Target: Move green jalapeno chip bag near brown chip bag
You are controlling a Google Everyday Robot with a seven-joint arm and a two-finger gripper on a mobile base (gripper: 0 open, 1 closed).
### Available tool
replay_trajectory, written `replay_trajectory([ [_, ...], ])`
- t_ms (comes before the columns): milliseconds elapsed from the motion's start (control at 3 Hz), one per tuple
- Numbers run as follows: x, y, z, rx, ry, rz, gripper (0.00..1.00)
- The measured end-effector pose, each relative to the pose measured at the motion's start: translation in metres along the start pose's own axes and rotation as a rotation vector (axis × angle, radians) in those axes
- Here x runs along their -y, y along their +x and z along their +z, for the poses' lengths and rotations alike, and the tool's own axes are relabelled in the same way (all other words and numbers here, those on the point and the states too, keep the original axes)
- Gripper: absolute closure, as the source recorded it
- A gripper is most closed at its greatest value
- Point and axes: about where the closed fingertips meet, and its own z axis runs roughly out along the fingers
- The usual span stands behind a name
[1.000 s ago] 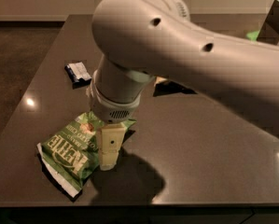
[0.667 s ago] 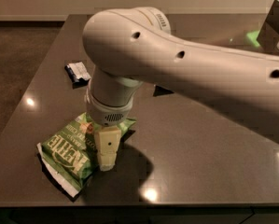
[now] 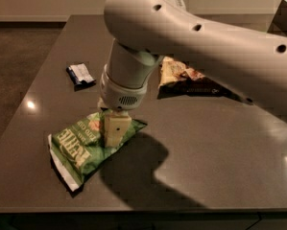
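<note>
The green jalapeno chip bag (image 3: 83, 150) lies at the front left of the dark table (image 3: 205, 147), white "Kettle" lettering up, white seam toward the front edge. My gripper (image 3: 115, 131) comes straight down from the wrist onto the bag's right half and is closing on it; one cream finger (image 3: 116, 127) shows in front of the bag. The brown chip bag (image 3: 181, 73) lies further back, right of the wrist, with a cream end and a dark middle. My arm (image 3: 205, 37) hides part of it.
A small dark-blue-and-white wrapper (image 3: 80, 74) lies at the back left of the table. The table's front edge runs just below the green bag. My big arm spans the upper right of the view.
My wrist and finger have come down a little. The green bag has shifted slightly back and to the right with them. The arm has swung, and the brown bag now shows.
</note>
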Motion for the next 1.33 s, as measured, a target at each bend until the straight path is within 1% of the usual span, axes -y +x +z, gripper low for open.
replay_trajectory([
  [333,0.005,0.001,-0.028,0.043,-0.014,0.036,0.58],
  [667,0.013,0.013,-0.051,0.069,-0.014,0.088,0.82],
  [1000,0.029,0.047,-0.069,0.058,0.009,0.175,1.0],
  [1333,0.05,0.093,-0.084,0.022,0.051,0.259,1.0],
])
